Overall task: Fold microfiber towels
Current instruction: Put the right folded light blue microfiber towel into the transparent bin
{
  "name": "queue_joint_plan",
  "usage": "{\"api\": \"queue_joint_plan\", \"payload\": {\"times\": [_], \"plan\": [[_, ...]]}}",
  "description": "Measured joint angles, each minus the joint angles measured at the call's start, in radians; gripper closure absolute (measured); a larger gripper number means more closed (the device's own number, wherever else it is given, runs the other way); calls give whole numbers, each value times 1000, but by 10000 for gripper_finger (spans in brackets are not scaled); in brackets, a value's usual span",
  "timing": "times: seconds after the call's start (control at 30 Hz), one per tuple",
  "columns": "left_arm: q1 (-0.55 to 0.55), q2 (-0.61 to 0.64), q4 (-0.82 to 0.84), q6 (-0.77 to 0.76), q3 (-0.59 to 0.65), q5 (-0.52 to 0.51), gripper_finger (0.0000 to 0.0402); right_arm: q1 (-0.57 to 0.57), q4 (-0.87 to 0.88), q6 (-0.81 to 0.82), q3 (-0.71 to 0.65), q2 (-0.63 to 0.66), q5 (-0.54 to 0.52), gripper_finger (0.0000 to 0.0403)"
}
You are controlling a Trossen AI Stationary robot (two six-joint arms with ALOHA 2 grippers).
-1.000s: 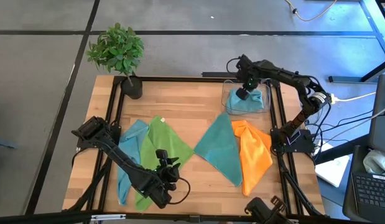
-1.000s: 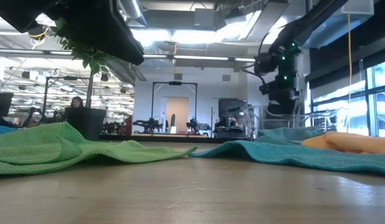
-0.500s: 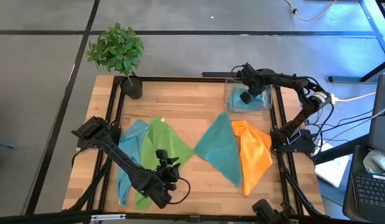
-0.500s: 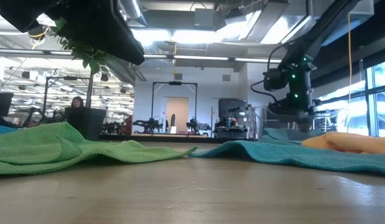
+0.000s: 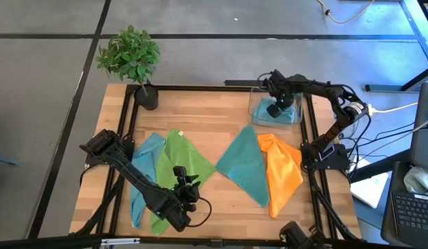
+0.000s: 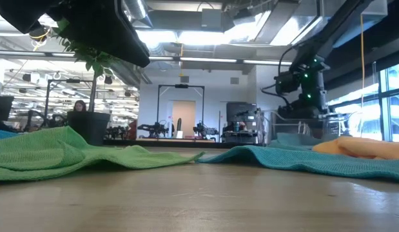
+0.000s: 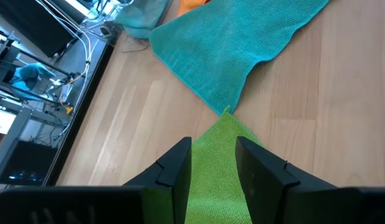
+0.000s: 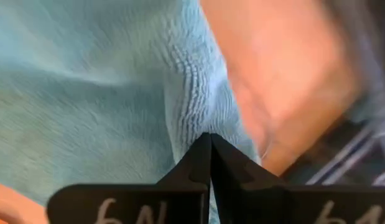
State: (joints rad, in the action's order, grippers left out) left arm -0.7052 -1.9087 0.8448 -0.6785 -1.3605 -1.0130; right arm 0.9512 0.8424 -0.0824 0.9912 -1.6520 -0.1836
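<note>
Wooden table [image 5: 200, 117] with spread towels, in an open workshop hall.
Right gripper [image 5: 275, 107], fingers closed together, presses a light blue towel [image 5: 288, 112] in the far right corner bin [image 5: 253, 105]; left gripper [image 5: 182, 188] hangs half open, empty, over the green towel [image 5: 178, 160].

Grey floor [image 5: 48, 83]; bright ceiling lights [image 6: 205, 35]; windows [image 6: 389, 103].
</note>
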Motion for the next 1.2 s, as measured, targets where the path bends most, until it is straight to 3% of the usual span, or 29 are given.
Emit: {"api": "queue_joint_plan", "payload": {"times": [0.17, 0.3, 0.37, 0.43, 0.57, 0.63, 0.8, 0.97, 1.1, 1.2], "plan": [[0, 0, 0, 0, 0, -7, 285, -10, 39, 2, 94, 0, 10, 397], [0, 0, 0, 0, 0, -8, 285, -23, 87, 19, 127, 0, 181, 397], [0, 0, 0, 0, 0, -8, 285, -33, 101, 19, 116, 0, 216, 397], [-1, 0, 0, -1, 0, -8, 285, -39, 122, 2, 90, 0, 175, 397], [-7, 0, 0, -1, 0, -8, 285, -40, 121, -5, 42, 0, -73, 397], [-8, 0, 0, -1, 0, -8, 285, -40, 126, -9, 29, 0, -148, 397], [-7, 0, 0, -2, 0, -15, 285, -40, 158, -30, 19, 0, -170, 397], [-6, 0, 0, -2, 0, -22, 285, -59, 217, -25, 40, 0, -338, 397], [-4, 0, 0, -1, 0, -24, 285, -90, 232, -6, 81, 0, -346, 397], [-4, 0, 0, -1, 0, -24, 285, -115, 216, -11, 110, 0, -240, 397]]}}
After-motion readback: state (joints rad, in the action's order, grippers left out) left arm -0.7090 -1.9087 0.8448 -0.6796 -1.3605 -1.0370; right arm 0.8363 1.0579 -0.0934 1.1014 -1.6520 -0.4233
